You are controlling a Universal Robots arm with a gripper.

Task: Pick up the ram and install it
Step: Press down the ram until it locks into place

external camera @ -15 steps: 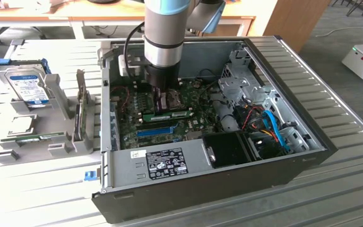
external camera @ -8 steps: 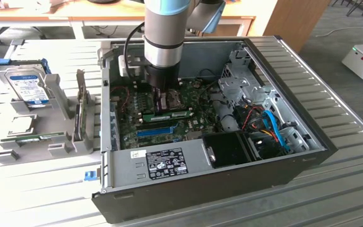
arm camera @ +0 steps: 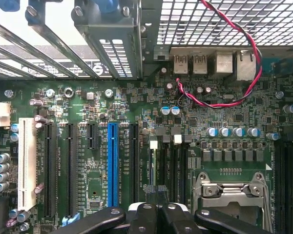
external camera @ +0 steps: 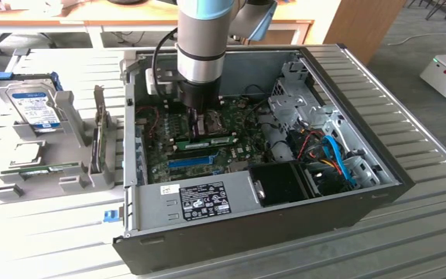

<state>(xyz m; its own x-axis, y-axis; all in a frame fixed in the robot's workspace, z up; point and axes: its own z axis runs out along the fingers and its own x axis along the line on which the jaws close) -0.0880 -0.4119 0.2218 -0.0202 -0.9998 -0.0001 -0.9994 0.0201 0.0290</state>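
A: Fingers?
B: Closed tight, tips together; gripper down inside the open computer case, right over the motherboard.
A: And the ram?
B: Inside the case too; ram lying lengthwise on the motherboard, just beside the closed fingertips, towards the camera in the exterior view; green, thin, with a pale label; impossible to tell whether touched or merely close.
A: Anything near it on the board?
B: Blue slot strip a little nearer the camera than the ram, parallel to it; black fan housing off to the exterior view's right.
A: From the wrist?
B: Gripper above the dark memory slots; blue slot strip beside them, a white slot well apart; metal processor socket on the other side; red and black wire looping over the rear ports.
A: Outside the case?
B: Second green stick in a grey holder on the slatted counter, at the exterior view's left; hard drive with a blue label standing behind it.
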